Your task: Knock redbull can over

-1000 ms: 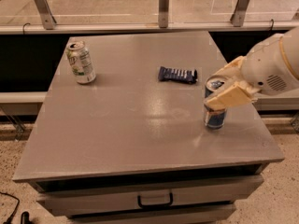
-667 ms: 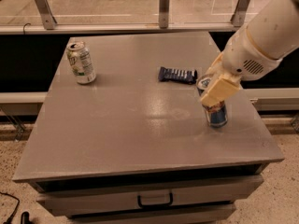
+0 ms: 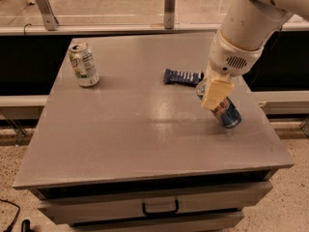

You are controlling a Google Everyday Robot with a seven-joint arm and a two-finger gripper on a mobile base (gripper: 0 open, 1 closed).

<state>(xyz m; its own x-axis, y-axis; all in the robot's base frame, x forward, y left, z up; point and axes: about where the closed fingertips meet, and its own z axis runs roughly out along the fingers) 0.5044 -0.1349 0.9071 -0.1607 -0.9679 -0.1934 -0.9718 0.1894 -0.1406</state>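
While my gripper [image 3: 214, 96] hangs low near the right edge of the counter [image 3: 120, 144], its cream, blocky tip is touching the redbull can [image 3: 228, 114]. Open or clamped: clamped on the can.

Redbull can: slim cylinder, blue and silver metal, a bit of red showing. It's tilted hard off upright, about midway along the right edge, partly under the gripper tip. One round end faces the front right corner; which end, cannot tell.

My arm [image 3: 246, 30]: white, smooth, rounded shell with a small vent grille at the wrist, coming in from the back right corner.

Counter top: flat grey slab, matte, dull sheen in the middle.

Soda can [image 3: 83, 64]: stouter, white and green, silver top, upright near the back left corner, well apart from me.

Snack wrapper [image 3: 182, 76]: dark blue, crinkly, long and flat with pale print, lying toward the back edge, just beside my gripper.

Drawer [image 3: 96, 209]: pale front below the front edge, thin black loop handle [image 3: 160, 208].
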